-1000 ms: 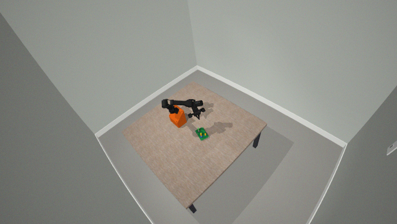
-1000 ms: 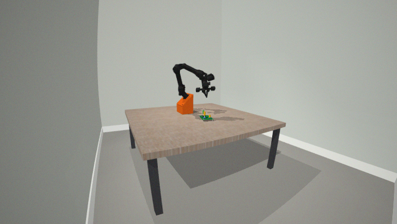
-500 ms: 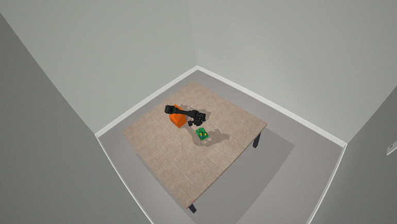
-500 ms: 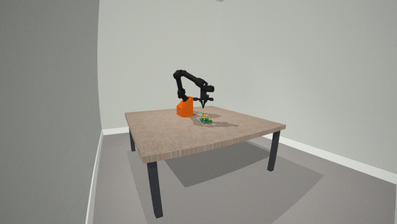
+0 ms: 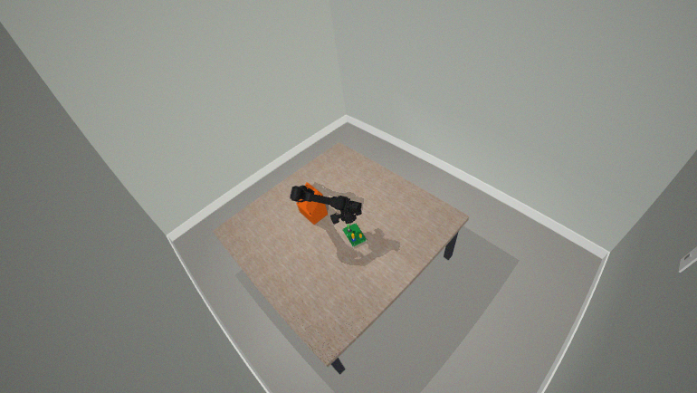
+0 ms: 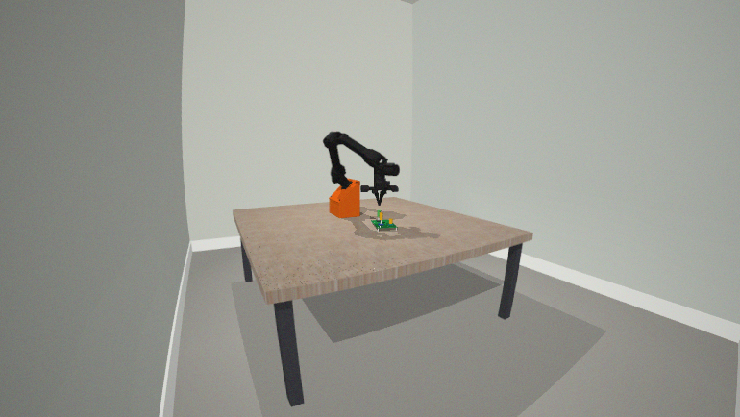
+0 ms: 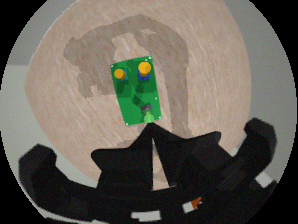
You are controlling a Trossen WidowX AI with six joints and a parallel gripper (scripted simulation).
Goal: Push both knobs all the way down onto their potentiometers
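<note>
- Top: circuit board [image 5: 358, 241] [image 6: 388, 227] [image 7: 136, 92] on table [image 5: 282, 263] [image 6: 332, 248] [image 7: 215, 65], near orange base [image 5: 312, 212] [image 6: 348, 204]. No writing legible.
- Exterior: pincer [image 6: 379, 204] [image 7: 150, 125] above board, fully closed, gripping nothing.
- Wrist: two yellow knobs [image 7: 144, 68], green knob [image 7: 148, 117]; no readable labels.

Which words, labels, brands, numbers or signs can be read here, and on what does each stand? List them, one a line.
None can be read.
Board: no readable text.
Arm: no readable brand.
Orange base: no readable label.
Wall plate: too small to tell.
</note>
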